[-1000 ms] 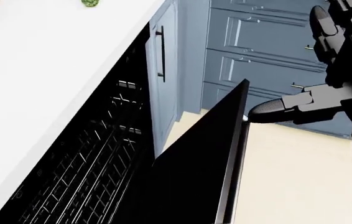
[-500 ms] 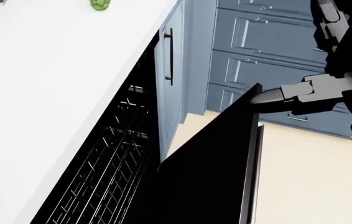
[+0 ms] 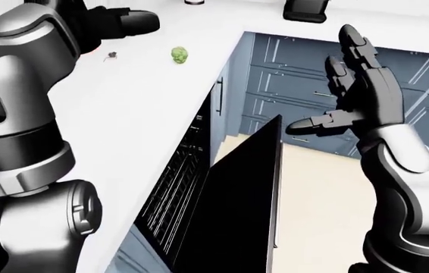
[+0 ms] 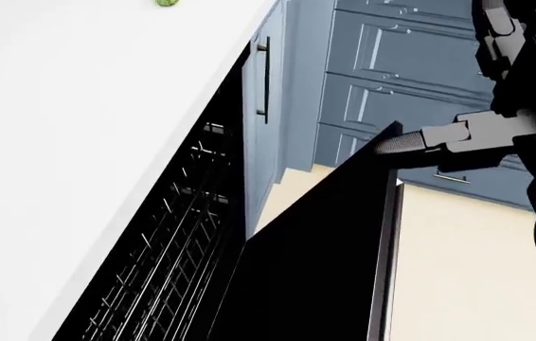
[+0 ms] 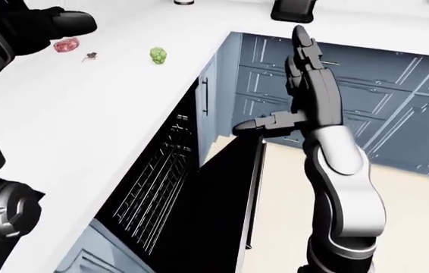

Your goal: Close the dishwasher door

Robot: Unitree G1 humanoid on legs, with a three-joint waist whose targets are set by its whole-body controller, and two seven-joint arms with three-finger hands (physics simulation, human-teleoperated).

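The dishwasher door (image 3: 237, 199) is a flat black panel, hinged low and standing partly open, tilted away from the white counter. The wire racks (image 4: 173, 249) show in the dark opening under the counter. My right hand (image 3: 336, 96) is open, fingers spread upward, and its thumb (image 4: 405, 144) is clear of the door's top corner. Over the counter at the top left of the left-eye view, my left hand (image 3: 127, 21) is held with fingers stretched out and nothing in them.
On the white counter (image 3: 146, 102) lie a small green vegetable (image 3: 179, 54), a red item (image 5: 67, 45) and a tiny brown thing (image 3: 110, 56). Blue cabinets (image 3: 290, 79) line the far side. Beige floor (image 3: 320, 193) lies right of the door.
The door has not moved. The head view shifted slightly, so the counter and cabinets slid right.
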